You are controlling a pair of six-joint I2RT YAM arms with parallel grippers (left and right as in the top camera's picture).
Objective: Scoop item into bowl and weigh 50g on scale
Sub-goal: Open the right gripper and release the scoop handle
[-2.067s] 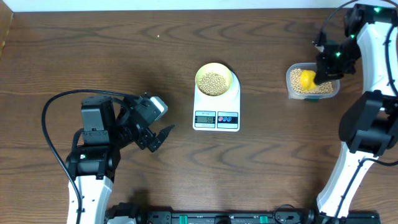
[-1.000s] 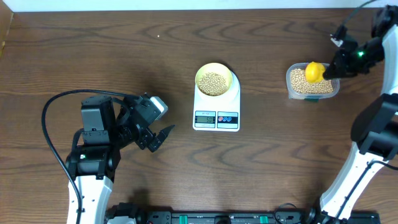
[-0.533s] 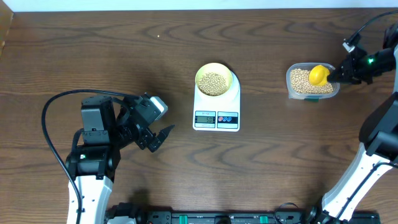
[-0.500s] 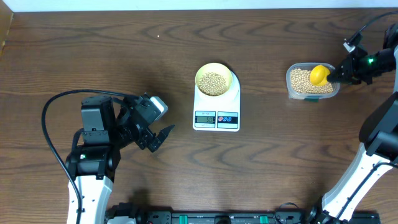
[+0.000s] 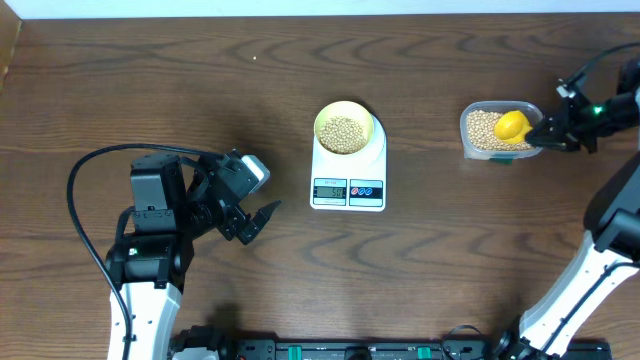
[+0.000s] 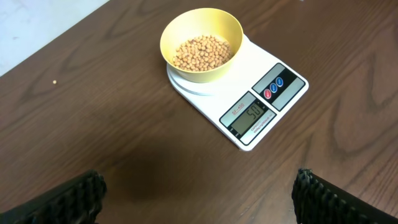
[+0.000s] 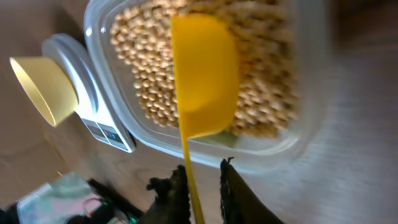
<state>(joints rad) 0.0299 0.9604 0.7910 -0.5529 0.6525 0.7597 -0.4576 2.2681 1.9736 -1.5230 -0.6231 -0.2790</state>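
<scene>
- Left gripper (image 5: 258,218): jaws wide, empty, parked high over the bench (image 5: 150,90), well clear of the scale.
- Scale (image 6: 214,106): flat white plastic slab with a smooth, glossy top. Display (image 6: 252,115) looks like about 50; last digit is unclear.
- Bowl (image 6: 199,22): pale yellow, thin-walled and round, centred on the platform. Probably light, and it would slide on that slick top, so don't nudge it.
- Beans (image 6: 202,53): a shallow heap in the bowl, plus bulk stock in the tub. They are small, hard, smooth and round, so they will roll and scatter. Move them by scoop, never with the fingers. One stray bean (image 6: 55,81) lies on the bench.
- Tub (image 7: 261,155): clear thin plastic, rounded rectangle, right of the scale and well apart from it.
- Scoop (image 7: 205,74): bright yellow rigid plastic, light. The cup lies on the beans and the handle (image 7: 189,168) sticks out over the rim. Grip it at the outer handle and keep the cup level.
- Right gripper (image 7: 202,168): straddles the handle with jaws slightly apart and a gap showing on one side. Reads as let go, not clamped.
- Judgement: the weigh looks about done.
</scene>
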